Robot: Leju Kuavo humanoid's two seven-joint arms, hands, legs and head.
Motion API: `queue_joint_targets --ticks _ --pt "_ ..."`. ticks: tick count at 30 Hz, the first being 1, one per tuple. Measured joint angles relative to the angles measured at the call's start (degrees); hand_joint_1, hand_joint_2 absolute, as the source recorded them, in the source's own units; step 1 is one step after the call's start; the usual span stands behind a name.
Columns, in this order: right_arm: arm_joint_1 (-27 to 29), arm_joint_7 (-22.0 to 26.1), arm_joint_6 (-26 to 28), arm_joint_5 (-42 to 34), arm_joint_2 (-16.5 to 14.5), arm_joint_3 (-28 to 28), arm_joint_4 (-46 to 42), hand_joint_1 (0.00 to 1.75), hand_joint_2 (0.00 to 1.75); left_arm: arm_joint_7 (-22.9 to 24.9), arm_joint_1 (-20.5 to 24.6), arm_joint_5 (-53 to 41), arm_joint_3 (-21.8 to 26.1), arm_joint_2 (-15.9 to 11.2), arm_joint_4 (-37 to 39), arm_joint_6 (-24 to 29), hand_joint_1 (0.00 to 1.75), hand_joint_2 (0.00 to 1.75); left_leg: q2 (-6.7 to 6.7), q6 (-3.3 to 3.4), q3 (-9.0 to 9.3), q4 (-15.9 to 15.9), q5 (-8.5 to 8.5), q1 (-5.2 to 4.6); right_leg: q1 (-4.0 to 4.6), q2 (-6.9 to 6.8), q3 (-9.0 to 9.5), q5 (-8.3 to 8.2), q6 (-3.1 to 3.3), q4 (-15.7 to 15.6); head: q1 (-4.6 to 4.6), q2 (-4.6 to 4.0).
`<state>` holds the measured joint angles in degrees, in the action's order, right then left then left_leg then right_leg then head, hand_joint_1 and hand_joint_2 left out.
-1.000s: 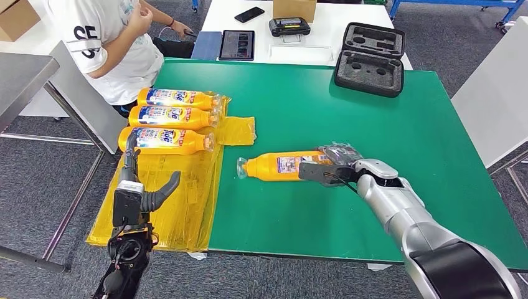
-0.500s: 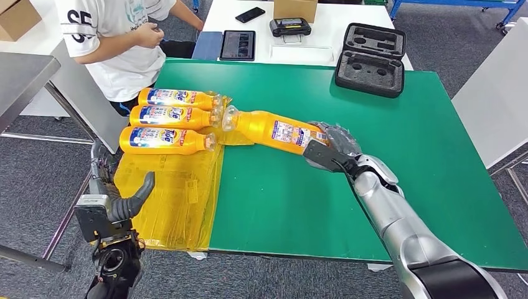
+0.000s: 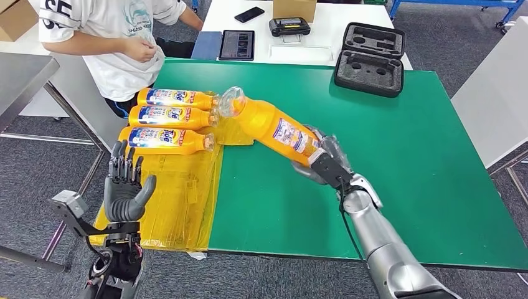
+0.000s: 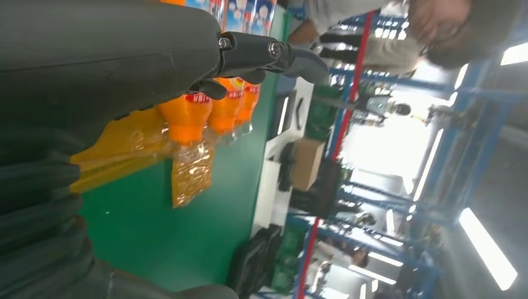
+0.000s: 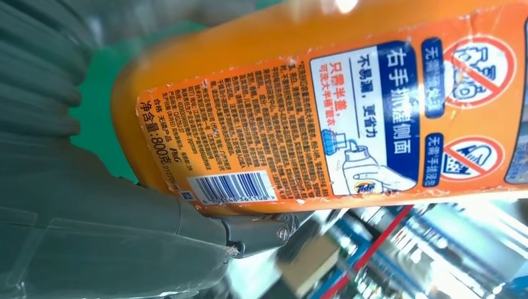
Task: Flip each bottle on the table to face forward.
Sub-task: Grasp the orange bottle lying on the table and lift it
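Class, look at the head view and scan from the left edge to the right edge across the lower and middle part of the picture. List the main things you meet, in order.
Left robot hand → yellow plastic sheet → orange bottle held up at a slant → right robot hand → bare green table.

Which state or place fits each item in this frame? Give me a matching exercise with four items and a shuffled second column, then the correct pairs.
Items:
1. right hand
2. left hand
3. three orange bottles
4. black foam case

States or places:
A. lying side by side on the yellow sheet
B. open, fingers spread, at the table's left edge
C. at the far side of the green table
D. holding a lifted orange bottle, back label showing

Pairs: 1-D, 2-B, 3-A, 4-C
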<state>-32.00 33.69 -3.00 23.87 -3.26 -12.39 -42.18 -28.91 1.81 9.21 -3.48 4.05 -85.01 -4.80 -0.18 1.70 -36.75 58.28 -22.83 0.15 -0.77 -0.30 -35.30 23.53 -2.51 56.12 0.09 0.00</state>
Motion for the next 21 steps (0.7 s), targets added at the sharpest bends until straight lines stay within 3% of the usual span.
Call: queue_joint_targets --ticks 7,21 --pt "5.75 1.56 -1.83 -1.74 -5.37 -0.30 -2.46 1.75 1.75 1.50 1.66 -2.29 -2.89 0.82 3.50 -0.89 0.00 1.75 0.00 0.00 0.00 0.00 0.00 0.00 -0.01 0.00 0.00 0.01 0.01 0.00 0.01 0.00" --pt "6.44 1.79 -3.04 -2.75 -6.81 -0.37 -2.81 1.75 1.75 1.67 2.52 -3.21 -4.00 0.95 5.71 -2.14 0.00 1.75 0.01 0.00 -0.01 0.00 0.00 0.00 -0.01 0.00 -0.01 0.00 0.00 0.00 0.01 0.00"
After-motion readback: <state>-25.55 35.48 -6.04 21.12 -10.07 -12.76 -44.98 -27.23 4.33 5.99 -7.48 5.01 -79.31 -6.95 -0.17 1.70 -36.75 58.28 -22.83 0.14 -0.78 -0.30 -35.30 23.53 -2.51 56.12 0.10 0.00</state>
